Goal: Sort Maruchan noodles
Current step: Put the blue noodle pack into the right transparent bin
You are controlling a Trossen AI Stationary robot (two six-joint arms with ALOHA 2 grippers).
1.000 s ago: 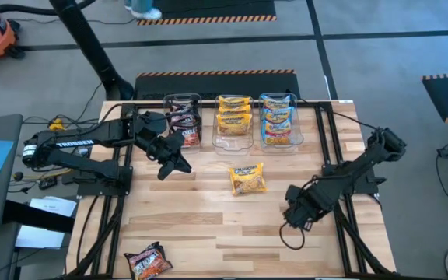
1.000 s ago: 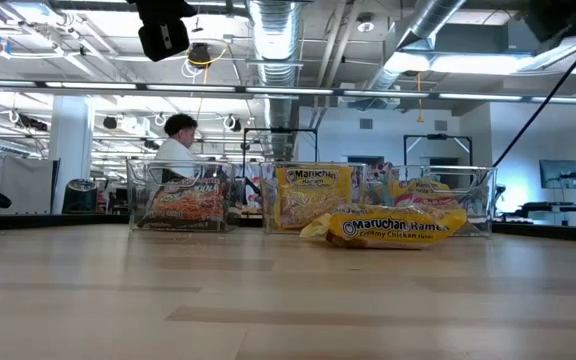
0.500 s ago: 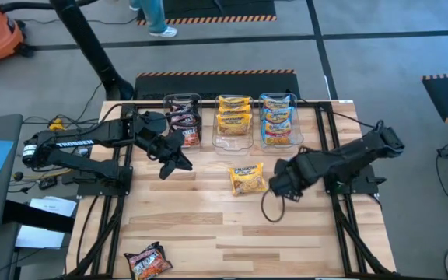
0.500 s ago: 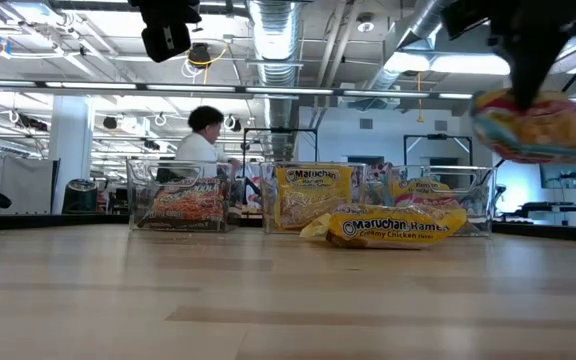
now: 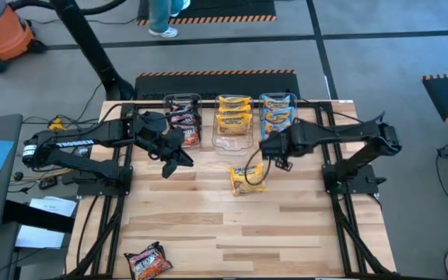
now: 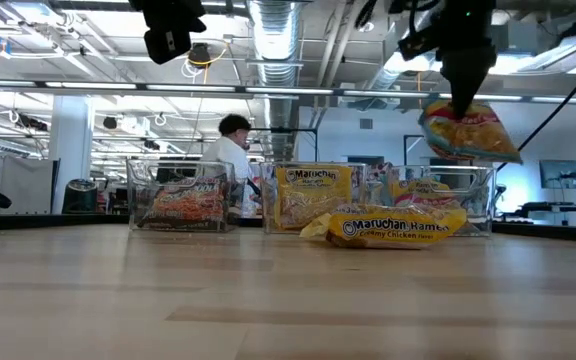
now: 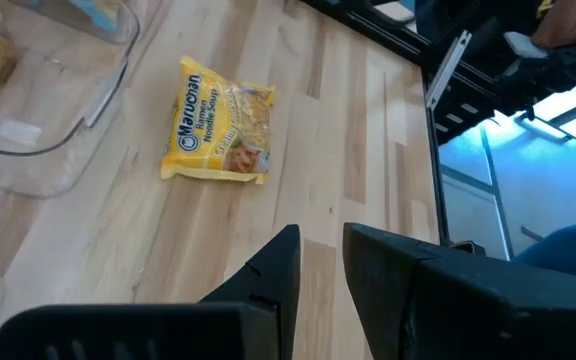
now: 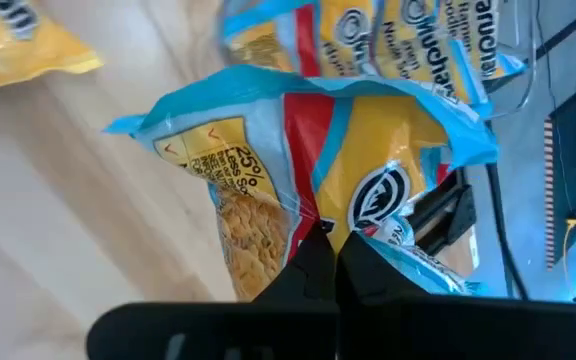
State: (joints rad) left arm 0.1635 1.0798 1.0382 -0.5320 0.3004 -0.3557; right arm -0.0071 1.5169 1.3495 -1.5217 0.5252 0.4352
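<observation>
while your right gripper (image 6: 460, 97) fingers clench a crinkly light blue packet (image 6: 466, 128) over the clear tubs (image 5: 232, 138), your left gripper (image 5: 179, 158) fingers sit part-closed on nothing, and a yellow packet (image 5: 246, 179) and a dark maroon packet (image 5: 148, 260) still lie on the counter (image 5: 208, 225).

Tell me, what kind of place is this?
Probably a robot lab or workshop: two robot arms bolted to a wooden table, bare pipes under the ceiling, and striped safety tape on the floor.

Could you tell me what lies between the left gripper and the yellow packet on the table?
Bare wood only: in the high view, nothing lies between the left gripper and the yellow packet.
</observation>
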